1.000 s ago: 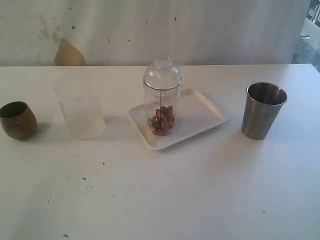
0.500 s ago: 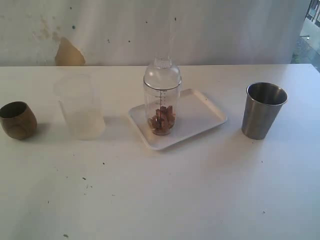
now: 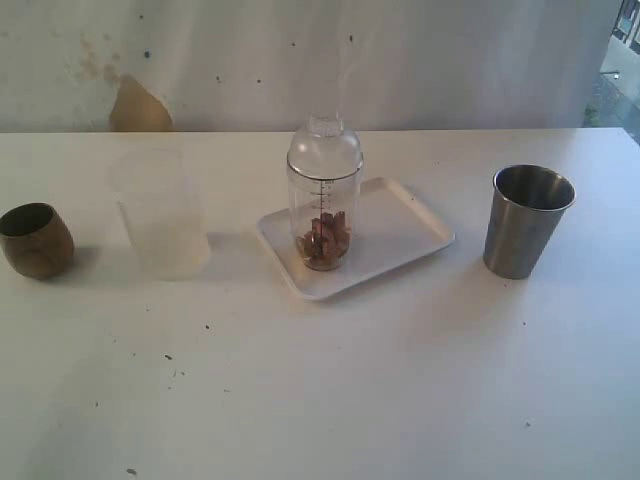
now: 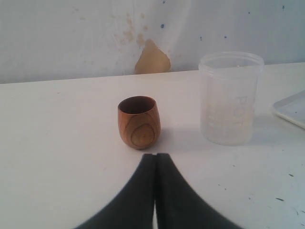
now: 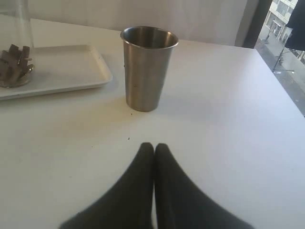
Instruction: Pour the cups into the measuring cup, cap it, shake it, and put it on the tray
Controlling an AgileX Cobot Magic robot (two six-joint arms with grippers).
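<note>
One wooden cup (image 3: 36, 240), one steel tumbler (image 3: 527, 220), one frosted cup (image 3: 160, 215), one capped measuring cup (image 3: 324, 200), one tray (image 3: 410, 225).

I look from the older pictures to this one and I find no change on my screen. The wooden cup (image 3: 36, 240), the frosted cup (image 3: 160, 215), the measuring cup (image 3: 324, 195) with its lid (image 3: 325, 150), the tray (image 3: 410, 225) under it and the steel cup (image 3: 527, 220) all sit in just the same spots. The brown bits (image 3: 324, 240) in the measuring cup lie the same way too. From the two wrist cameras I have no older pictures, so I cannot tell if anything moved there
</note>
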